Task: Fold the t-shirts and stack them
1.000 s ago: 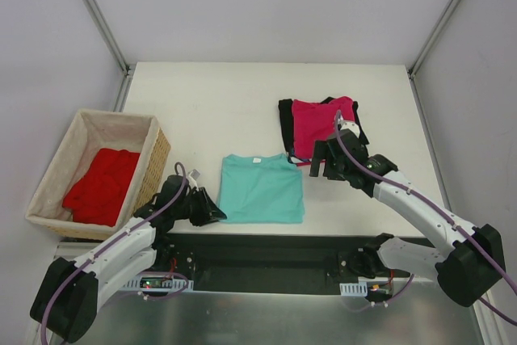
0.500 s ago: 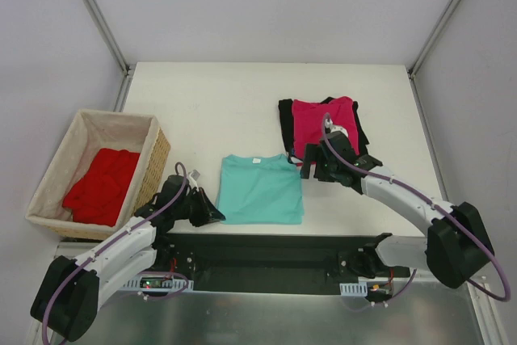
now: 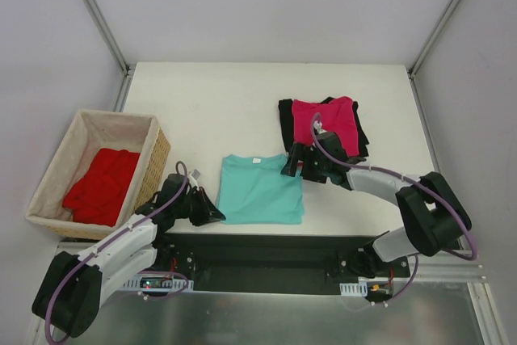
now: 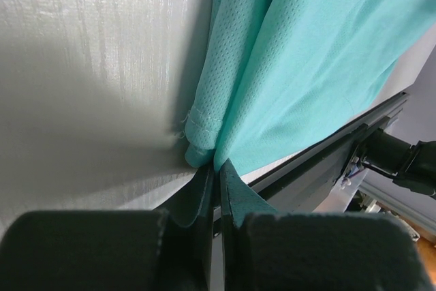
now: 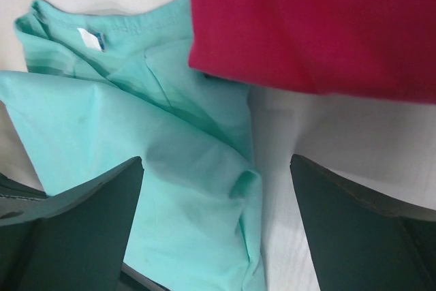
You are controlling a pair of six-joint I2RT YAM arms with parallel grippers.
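A folded teal-green t-shirt (image 3: 260, 190) lies flat near the table's front edge. My left gripper (image 3: 212, 216) is low at its near left corner. In the left wrist view the gripper (image 4: 218, 168) is shut, pinching the hem of the teal shirt (image 4: 306, 66). My right gripper (image 3: 300, 169) hangs open over the shirt's far right edge; its wrist view shows the teal cloth (image 5: 136, 141) between the spread jaws (image 5: 216, 168). A folded magenta-pink shirt (image 3: 327, 123) (image 5: 313, 25) rests on a black shirt (image 3: 285, 123) behind it. A bright red shirt (image 3: 101, 186) lies crumpled in the basket.
The tan wicker basket (image 3: 157, 155) stands at the left, beside my left arm. White table (image 3: 218, 103) stretches behind the teal shirt. A dark rail (image 3: 275, 248) runs along the table's near edge.
My right arm has swung left from the magenta and black stack to the teal shirt's right edge, jaws still open. The left arm has stayed in place.
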